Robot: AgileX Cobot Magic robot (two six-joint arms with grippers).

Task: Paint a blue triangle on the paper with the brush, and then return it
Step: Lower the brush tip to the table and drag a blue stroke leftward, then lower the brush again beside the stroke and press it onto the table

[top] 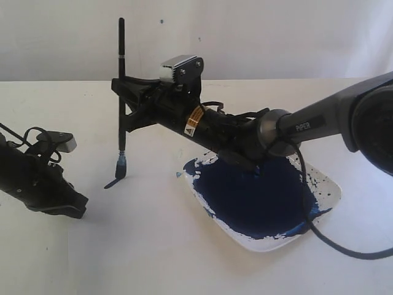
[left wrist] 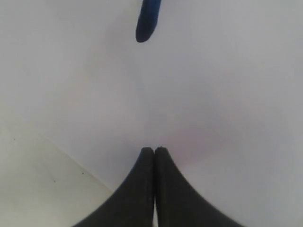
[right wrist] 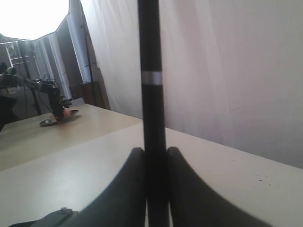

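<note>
One brush (top: 121,43) is standing upright in the right gripper (right wrist: 154,153), left of the middle of the table (top: 184,258).
Its two jaws are pressing on the black handle under the white band. The blue tip is pointing down at the paper (left wrist: 213,94); whether it touches, I cannot tell. One dish (top: 330,188) with one dark blue paint pool (top: 258,200) is lying toward the front right corner. The left gripper (left wrist: 154,150), near the left edge, is holding nothing, its jaws pressed together.
</note>
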